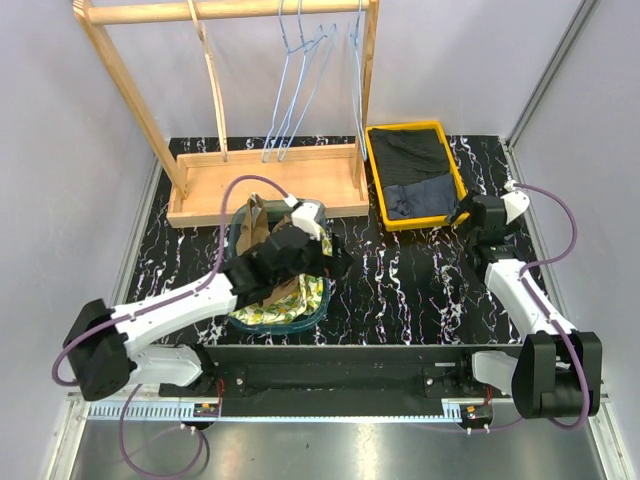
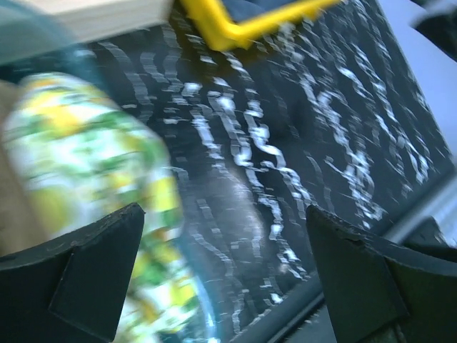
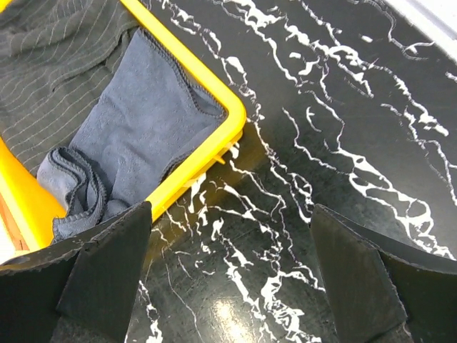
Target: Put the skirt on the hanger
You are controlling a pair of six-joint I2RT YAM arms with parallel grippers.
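So the tabletop [image 1: 400,290] is black with white marble-style veining all over, kinda glossy, and you can see light glare on it in the right wrist view. Three things sit straight on it. A wooden rack base [image 1: 265,190] takes up the back left. A yellow bin [image 1: 372,170] is just beside it on the right, also at the back. A round basket [image 1: 237,235] sits in front of the rack, left of center, right up against its front edge. Can't tell if they actually touch.
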